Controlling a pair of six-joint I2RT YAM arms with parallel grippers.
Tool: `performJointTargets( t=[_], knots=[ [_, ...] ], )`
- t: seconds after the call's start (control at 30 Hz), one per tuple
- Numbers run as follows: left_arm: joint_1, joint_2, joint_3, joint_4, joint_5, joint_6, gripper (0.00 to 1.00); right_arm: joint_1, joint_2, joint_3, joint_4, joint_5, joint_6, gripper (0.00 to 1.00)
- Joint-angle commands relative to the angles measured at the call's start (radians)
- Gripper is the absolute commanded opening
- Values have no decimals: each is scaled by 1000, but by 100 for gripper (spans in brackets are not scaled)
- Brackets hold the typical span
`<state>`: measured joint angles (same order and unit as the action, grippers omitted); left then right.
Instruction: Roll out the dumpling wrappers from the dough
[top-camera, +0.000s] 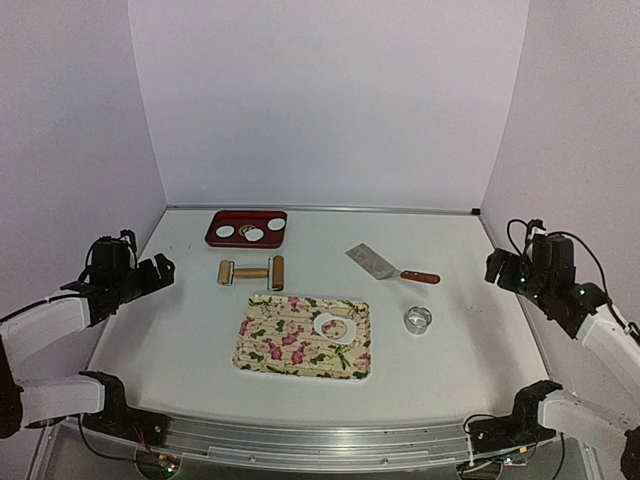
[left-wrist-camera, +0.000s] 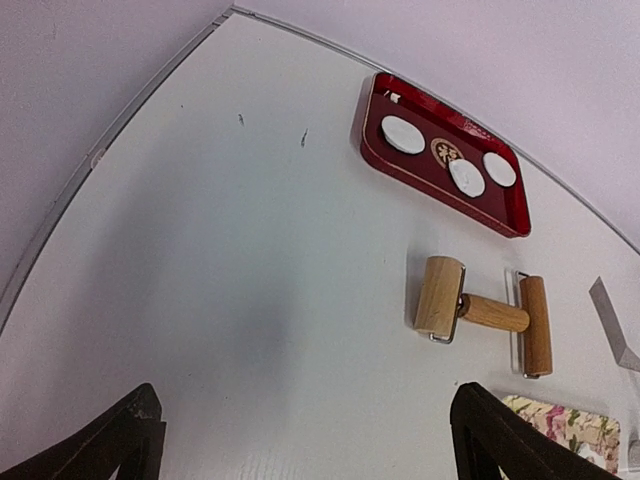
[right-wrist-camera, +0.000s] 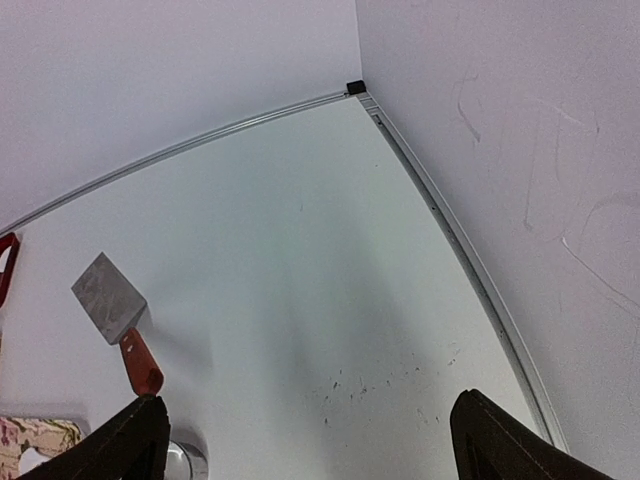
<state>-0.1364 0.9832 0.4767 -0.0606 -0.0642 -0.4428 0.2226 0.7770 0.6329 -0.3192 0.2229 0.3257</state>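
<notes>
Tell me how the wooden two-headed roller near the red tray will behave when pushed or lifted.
The roller looks like solid wood, so probably stiff when lifted. Both heads are cylinders lying across the handle, so a push along the handle would likely roll it. The heads differ in size, so held mid-handle it may tip.

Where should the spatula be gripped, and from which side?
Grip the spatula by its red handle, coming from above with jaws across it. The metal blade lies flat on the table, probably too thin to pinch; the handle stands thicker.
</notes>
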Motion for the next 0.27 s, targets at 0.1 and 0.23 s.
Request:
performJointTargets(
  t=[0.1,0.23],
  knots=[
    [5,-41,-30,125,-33,37,100,-5,-87,-70,81,12,-14,98],
    [5,-56,-25,103,-40,28,99,-5,-74,-49,76,12,-32,98]
  ],
)
